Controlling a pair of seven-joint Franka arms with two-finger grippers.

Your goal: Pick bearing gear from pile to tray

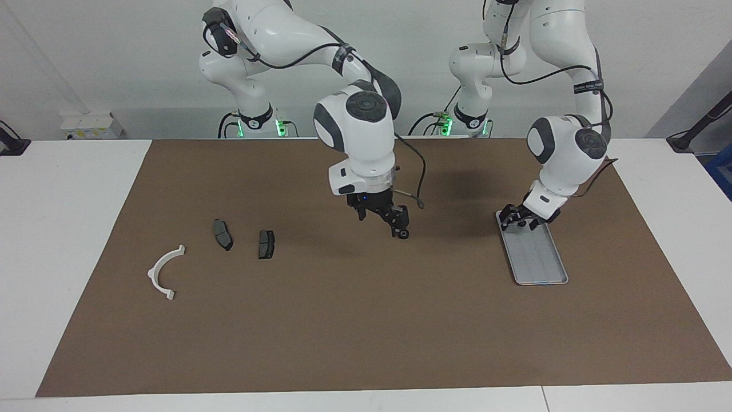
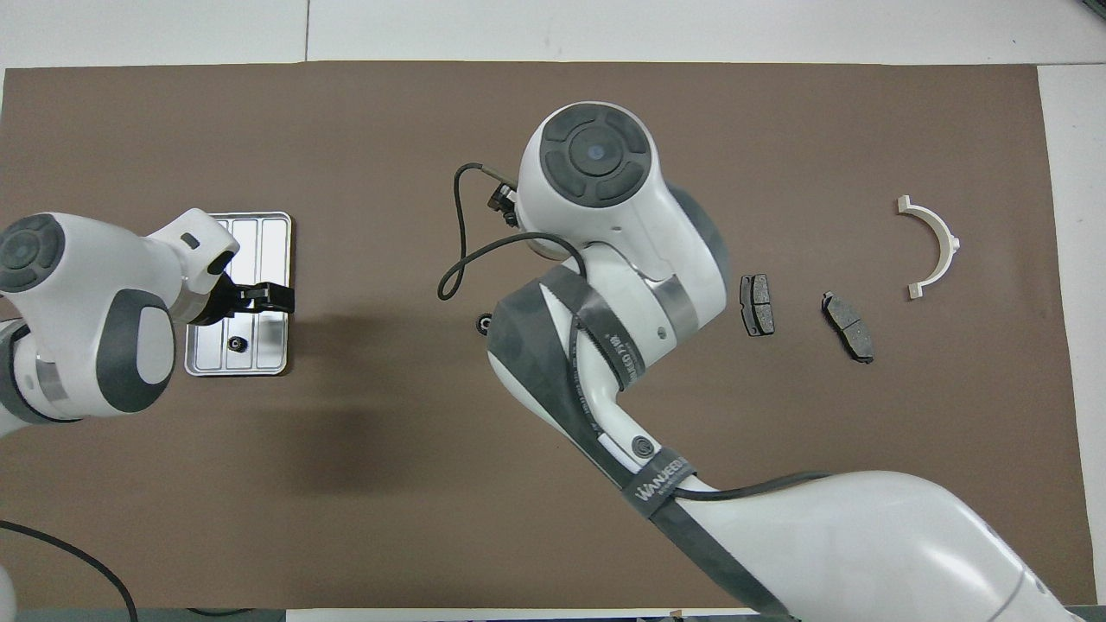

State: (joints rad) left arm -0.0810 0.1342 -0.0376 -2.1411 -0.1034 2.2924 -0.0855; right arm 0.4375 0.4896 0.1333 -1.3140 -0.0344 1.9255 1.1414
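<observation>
The pile lies toward the right arm's end of the table: a white half-ring bracket and two dark grey plates. My right gripper hangs over the middle of the mat, open; its fingers are hidden under the arm in the overhead view. The silver tray lies toward the left arm's end. My left gripper is low over the tray's end nearer to the robots, open. A small black round piece lies in the tray.
A brown mat covers most of the white table. A loose cable loops off the right wrist. A white box stands at the table's edge nearest the robots, off the mat.
</observation>
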